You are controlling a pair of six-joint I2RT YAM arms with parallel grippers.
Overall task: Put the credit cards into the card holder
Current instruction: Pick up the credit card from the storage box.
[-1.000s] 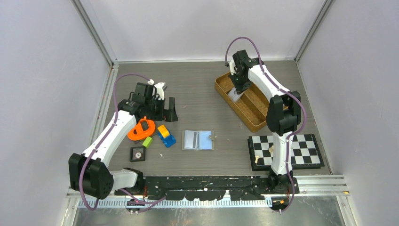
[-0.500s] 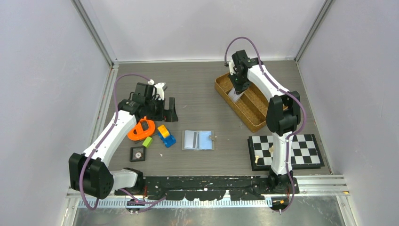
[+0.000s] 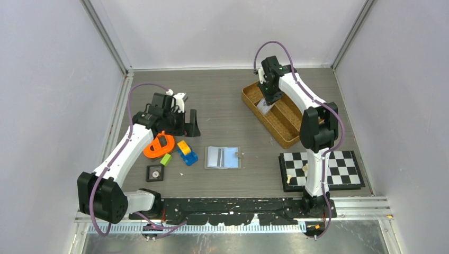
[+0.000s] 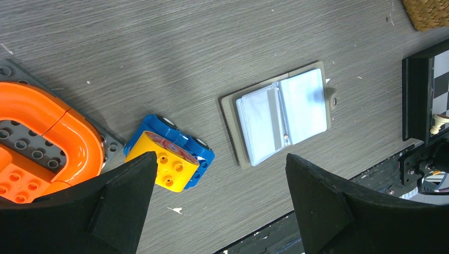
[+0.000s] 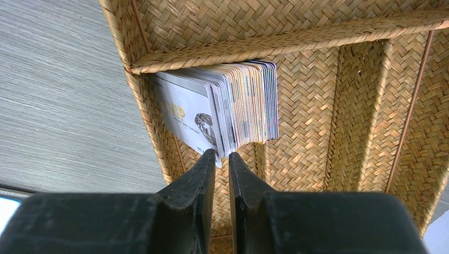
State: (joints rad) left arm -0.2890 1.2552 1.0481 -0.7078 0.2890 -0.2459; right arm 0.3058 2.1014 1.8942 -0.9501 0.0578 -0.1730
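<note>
Whether the right gripper (image 5: 221,154) pinched any of the cards (image 5: 222,106) could not be told (the basket (image 5: 317,79) ran past the view's edges).

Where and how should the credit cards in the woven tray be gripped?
Pinch the credit cards one at a time by the exposed edge, coming down through the woven tray's open top: they stand fanned on edge against its wall and divider, faces pressed together.

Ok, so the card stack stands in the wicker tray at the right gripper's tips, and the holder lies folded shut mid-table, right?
Not quite: the holder lies open, light blue inside facing up, as the left wrist view shows. The rest holds: the card stack stands in the wicker tray at the right gripper tips, and the holder is mid-table.
</note>
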